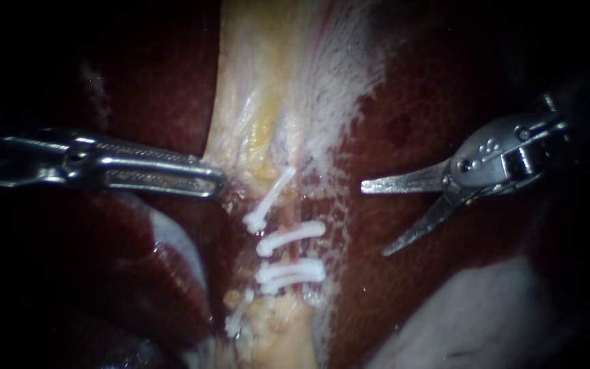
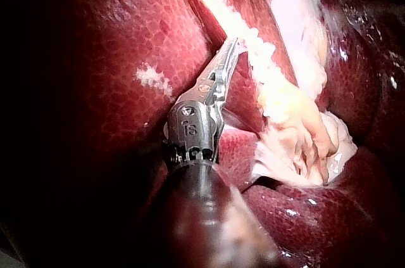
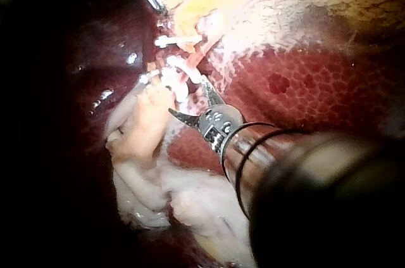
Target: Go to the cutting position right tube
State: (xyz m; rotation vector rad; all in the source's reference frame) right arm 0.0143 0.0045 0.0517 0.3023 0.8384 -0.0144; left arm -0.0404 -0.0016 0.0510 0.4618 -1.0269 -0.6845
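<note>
Showed dark red, finely mottled liver point(image 1: 431, 123); cream-yellow gallbladder point(image 1: 254, 75) streaked white; white clips point(image 1: 291, 236); silver-grey left instrument point(image 1: 216, 183) and right instrument point(image 1: 374, 220).

Left instrument point(image 1: 216, 183), left of frame: bright polished metal, finely ridged. Right instrument point(image 1: 374, 220), right of frame: smooth metal blades, duller sheen. Clips point(image 1: 291, 236), centre: white, plastic-looking, matt. Liver point(image 1: 431, 123): wet, glossy, finely mottled surface. Pale tissue point(image 1: 268, 68), top centre: fibrous, rough, moist.
</note>
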